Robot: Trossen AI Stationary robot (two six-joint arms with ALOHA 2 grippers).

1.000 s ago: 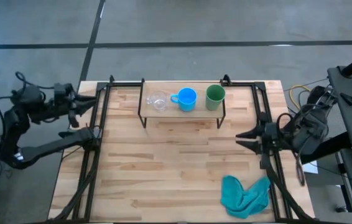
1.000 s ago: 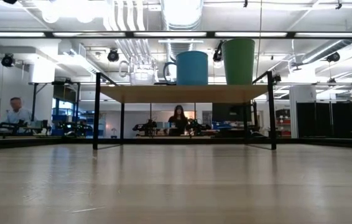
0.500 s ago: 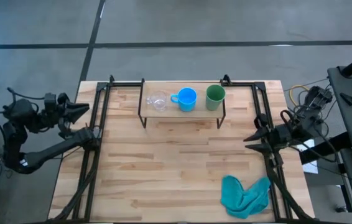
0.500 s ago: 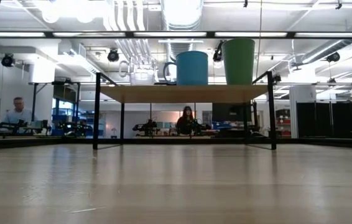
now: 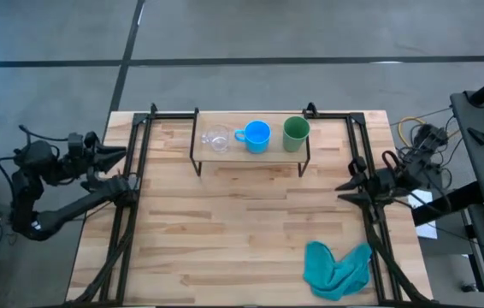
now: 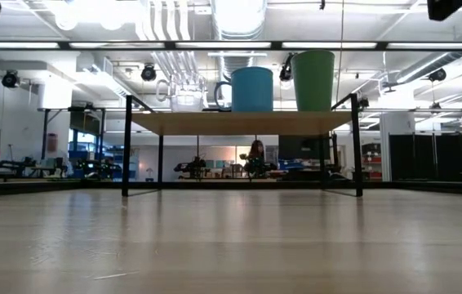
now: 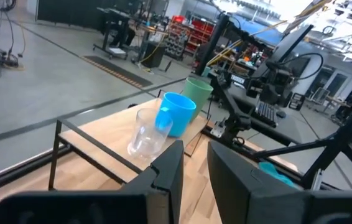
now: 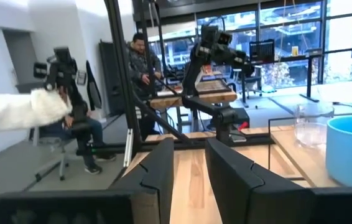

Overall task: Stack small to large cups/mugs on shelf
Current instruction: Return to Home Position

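The shelf (image 5: 269, 153) stands at the table's far edge on thin black legs. Three vessels stand upright on its board: a clear glass cup (image 5: 216, 139) to the left, a blue mug (image 5: 257, 136) in the middle, a green cup (image 5: 296, 133) to the right. The low view shows the same row: glass cup (image 6: 187, 91), blue mug (image 6: 252, 89), green cup (image 6: 313, 80). My left gripper (image 5: 124, 156) hovers over the table's left edge, open by a narrow gap (image 7: 194, 171). My right gripper (image 5: 342, 190) hovers by the right edge, also narrowly open (image 8: 189, 168). Neither touches anything.
A crumpled teal cloth (image 5: 336, 267) lies near the table's near right corner. Black frame rails (image 5: 136, 171) run along both sides of the table. The wooden top between shelf and near edge is bare. People show in the room behind, one seated (image 8: 70, 118).
My right gripper has drawn back a little toward the table's right edge, and its wrist has turned. My left arm has shifted slightly at the left edge. The cups and shelf have stayed put.
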